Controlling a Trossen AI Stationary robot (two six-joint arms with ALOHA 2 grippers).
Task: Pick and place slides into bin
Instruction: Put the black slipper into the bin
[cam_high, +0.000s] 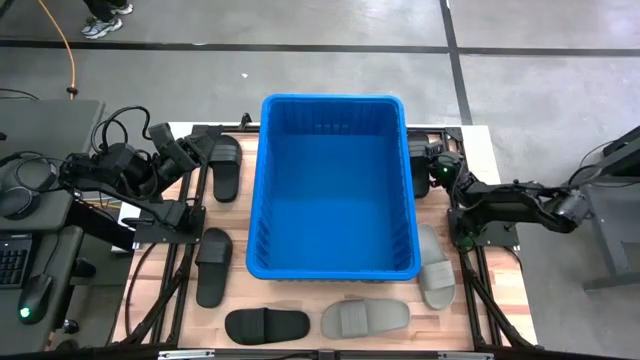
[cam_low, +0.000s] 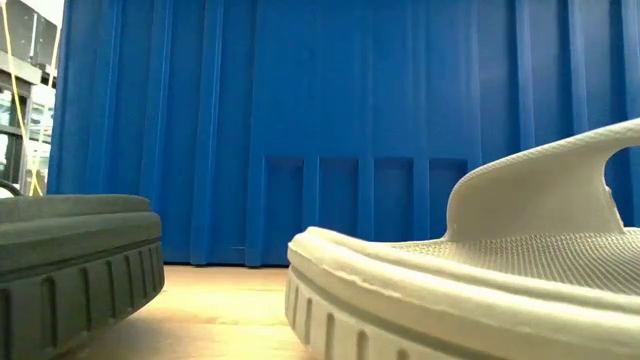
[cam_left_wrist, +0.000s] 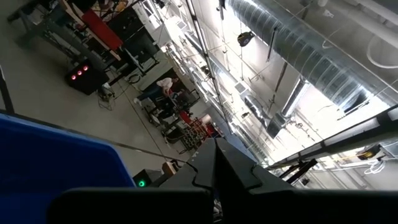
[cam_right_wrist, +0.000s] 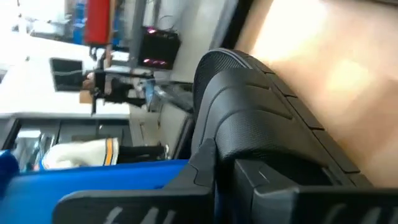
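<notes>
The blue bin (cam_high: 333, 185) stands mid-table, and its wall (cam_low: 330, 120) fills the low view. My right gripper (cam_high: 428, 166) is at the bin's right wall near its far end, shut on a black slide (cam_high: 417, 160) that the bin's rim partly hides. My left gripper (cam_high: 190, 150) is shut and empty, tipped upward beside a black slide (cam_high: 225, 166) that lies flat left of the bin. More slides lie flat on the table: black ones (cam_high: 213, 266) (cam_high: 267, 325) and grey ones (cam_high: 365, 318) (cam_high: 435, 266). My right gripper (cam_right_wrist: 224, 163) has the black slide's wide ribbed strap (cam_right_wrist: 249, 106) between its two nearly closed fingers, at the strap's edge. The strap rises straight out from between the fingers. Whether the sole is on the table or lifted, I cannot tell.
In the low view a grey slide (cam_low: 480, 280) and a dark slide's sole (cam_low: 80, 255) lie close to the camera, before the bin. Black frame rails run along both table sides (cam_high: 180, 215). A person's feet (cam_high: 105, 20) show on the floor beyond the far edge.
</notes>
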